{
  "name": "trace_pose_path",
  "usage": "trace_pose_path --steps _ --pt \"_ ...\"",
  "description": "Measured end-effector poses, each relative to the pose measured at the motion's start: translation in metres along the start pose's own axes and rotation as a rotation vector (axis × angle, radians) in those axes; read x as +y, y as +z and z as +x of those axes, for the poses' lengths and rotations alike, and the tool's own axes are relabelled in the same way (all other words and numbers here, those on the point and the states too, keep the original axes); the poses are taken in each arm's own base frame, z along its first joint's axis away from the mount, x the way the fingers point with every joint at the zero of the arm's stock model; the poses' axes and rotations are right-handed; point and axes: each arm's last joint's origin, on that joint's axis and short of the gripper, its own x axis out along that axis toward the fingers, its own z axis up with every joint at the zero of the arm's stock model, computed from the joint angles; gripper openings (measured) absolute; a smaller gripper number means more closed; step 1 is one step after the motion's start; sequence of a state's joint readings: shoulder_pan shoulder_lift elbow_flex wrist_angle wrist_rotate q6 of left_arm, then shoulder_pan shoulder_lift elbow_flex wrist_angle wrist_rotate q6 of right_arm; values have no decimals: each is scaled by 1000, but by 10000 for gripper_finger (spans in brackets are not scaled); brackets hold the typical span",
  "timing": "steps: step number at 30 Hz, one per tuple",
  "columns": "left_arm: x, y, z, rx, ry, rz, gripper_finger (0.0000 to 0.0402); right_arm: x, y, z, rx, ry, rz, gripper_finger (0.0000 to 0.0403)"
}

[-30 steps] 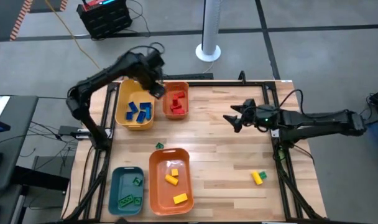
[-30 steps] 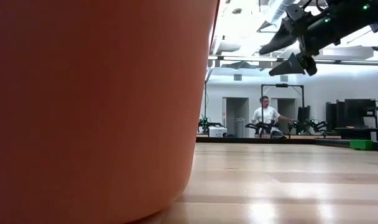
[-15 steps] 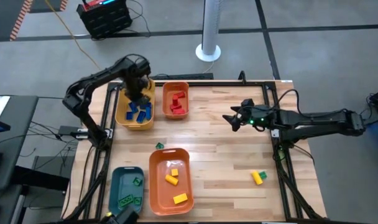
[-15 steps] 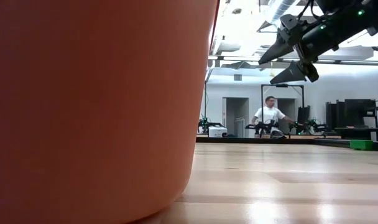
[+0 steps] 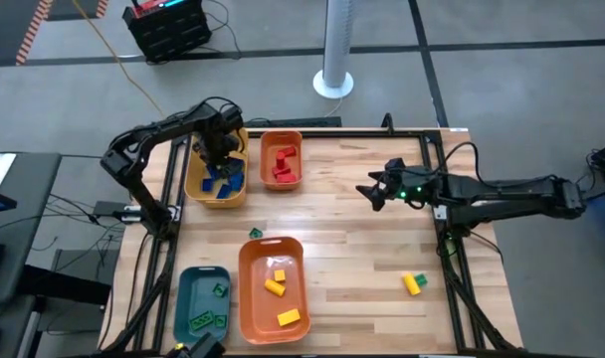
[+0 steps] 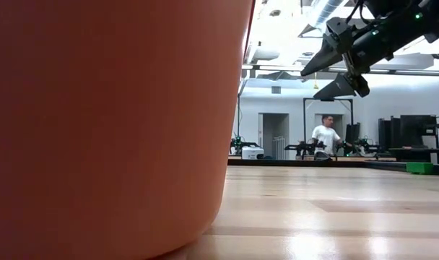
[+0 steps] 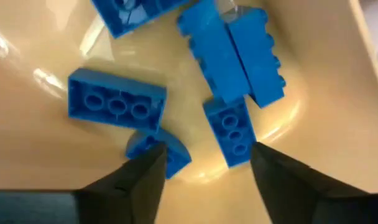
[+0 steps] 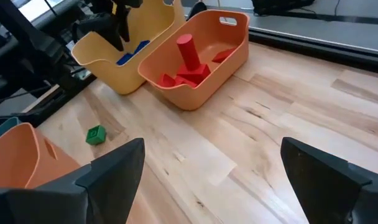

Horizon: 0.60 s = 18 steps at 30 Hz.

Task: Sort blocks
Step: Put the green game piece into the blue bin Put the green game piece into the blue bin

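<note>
From above: no writing readable anywhere. The left gripper [image 5: 221, 156] is down inside the yellow bin [image 5: 196, 185], among the blue blocks [image 5: 223, 181]. Beside it, the small orange bin [image 5: 281, 186] holds red blocks [image 5: 283, 165]. Nearer the front, the big orange bin [image 5: 273, 323] carries yellow blocks [image 5: 283, 301], the teal bin [image 5: 186, 298] green blocks [image 5: 208, 320]. One loose green block [image 5: 255, 234] lies just behind the big orange bin; a yellow-and-green pair [image 5: 413, 283] lies well apart on the table [image 5: 362, 259]. The right gripper [image 5: 368, 189] hovers mid-table.

Low view: orange bin wall fills the left; right gripper [image 6: 338, 67] up high, fingers spread, holding nothing. A person [image 6: 325, 137] stands far behind.

Left wrist: fingers [image 7: 139, 180] parted over blue blocks [image 7: 229, 53], nothing gripped.

Right wrist: fingers [image 8: 114, 165] wide apart above bare wood, both far bins ahead.
</note>
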<state>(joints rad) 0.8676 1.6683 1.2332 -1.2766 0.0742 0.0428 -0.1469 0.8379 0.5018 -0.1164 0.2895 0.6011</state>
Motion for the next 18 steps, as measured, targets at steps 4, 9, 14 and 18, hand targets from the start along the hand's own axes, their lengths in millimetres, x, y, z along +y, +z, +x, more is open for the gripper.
trace_pose_path --steps 4,9,14,18 --pt "-2 -2 -15 18 -4 19 252 -2 -2 -4 48 -2 -21 380" --pt "-19 -9 -70 -163 68 105 248 -2 9 -14 376 -114 11 370" --pt "-58 -14 -133 -531 151 259 242 6 16 -15 796 -198 -180 343" --pt "-80 -16 -174 -790 163 255 241 0 17 2 995 -326 -227 318"
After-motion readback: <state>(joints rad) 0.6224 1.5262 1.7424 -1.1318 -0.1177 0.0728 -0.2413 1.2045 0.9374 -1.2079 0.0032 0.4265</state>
